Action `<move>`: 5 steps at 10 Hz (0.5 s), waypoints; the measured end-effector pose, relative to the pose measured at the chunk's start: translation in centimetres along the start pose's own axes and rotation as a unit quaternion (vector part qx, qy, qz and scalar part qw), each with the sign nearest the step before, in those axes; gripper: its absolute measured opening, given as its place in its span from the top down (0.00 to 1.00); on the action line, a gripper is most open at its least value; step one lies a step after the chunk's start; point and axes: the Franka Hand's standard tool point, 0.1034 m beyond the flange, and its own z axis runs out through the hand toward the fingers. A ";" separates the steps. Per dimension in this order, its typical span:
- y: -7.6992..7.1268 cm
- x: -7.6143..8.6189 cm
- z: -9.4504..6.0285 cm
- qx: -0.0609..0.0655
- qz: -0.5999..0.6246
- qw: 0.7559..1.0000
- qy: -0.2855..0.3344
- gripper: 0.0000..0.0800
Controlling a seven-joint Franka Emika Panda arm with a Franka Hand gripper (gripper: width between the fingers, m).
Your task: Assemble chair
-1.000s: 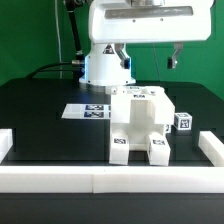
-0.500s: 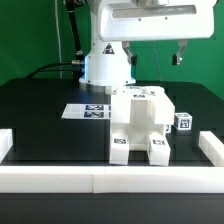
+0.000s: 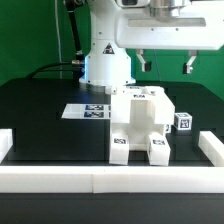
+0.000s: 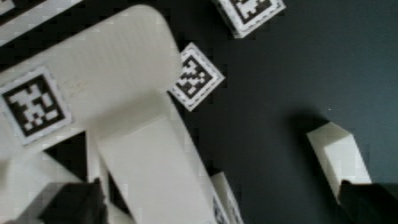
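Note:
The partly built chair (image 3: 140, 118) is a blocky white stack with tags on its front feet, standing in the middle of the black table. A small loose white block with a tag (image 3: 183, 121) sits just to its right in the exterior view. My gripper (image 3: 165, 64) hangs high above the chair's right side, open and empty. In the wrist view the chair's tagged white top (image 4: 134, 110) fills the left of the frame. The small block (image 4: 338, 150) lies beside it on the black table. The gripper (image 4: 222, 205) shows dark fingertips (image 4: 71, 200) wide apart.
The marker board (image 3: 87, 110) lies flat behind the chair on the exterior view's left. Long white border rails run along the front (image 3: 110, 180), left (image 3: 6, 145) and right (image 3: 211, 150). The robot's base (image 3: 105, 65) stands at the back.
The gripper has moved toward the exterior view's right and dropped a little, still open. The chair and the small block have not moved.

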 end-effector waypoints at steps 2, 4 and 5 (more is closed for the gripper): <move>-1.8 -0.5 1.1 -0.007 0.007 1.000 -0.002 0.19; -2.9 -0.5 1.8 -0.012 0.007 1.000 -0.002 0.19; -3.1 -0.5 2.2 -0.014 0.005 1.000 -0.003 0.19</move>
